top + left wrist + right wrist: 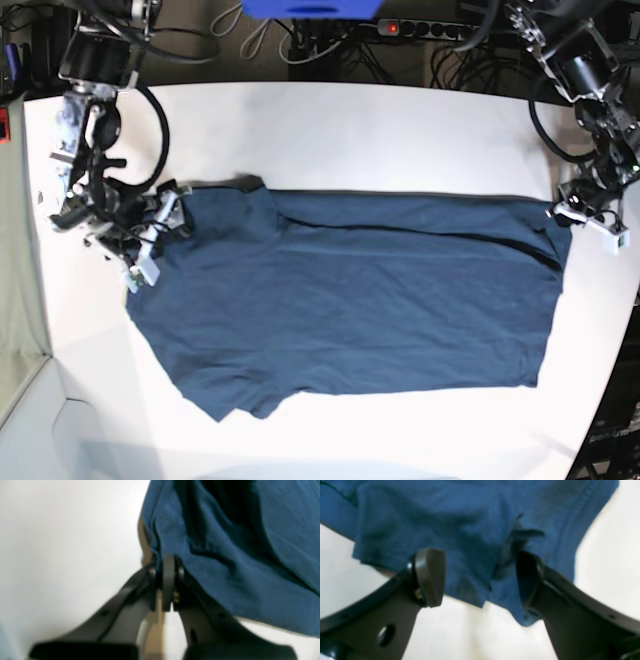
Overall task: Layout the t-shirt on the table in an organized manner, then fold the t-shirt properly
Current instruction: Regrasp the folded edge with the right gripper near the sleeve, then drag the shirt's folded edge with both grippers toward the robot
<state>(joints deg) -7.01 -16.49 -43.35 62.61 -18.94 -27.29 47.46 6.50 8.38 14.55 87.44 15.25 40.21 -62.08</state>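
Now the left gripper [168,562] pinches the t-shirt [350,290] corner at frame right; the right gripper [480,577], jaws apart at left, should close on its edge and pull taut across the bench [330,130].

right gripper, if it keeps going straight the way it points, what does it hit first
Probably the t-shirt: the open right gripper has blue cloth lying between and ahead of its jaws, though depth is unclear.

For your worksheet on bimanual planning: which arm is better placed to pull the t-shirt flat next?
Probably the left: its tool is already shut on the t-shirt edge, so it could pull at once. The right tool stands open around the cloth, gripping nothing yet.
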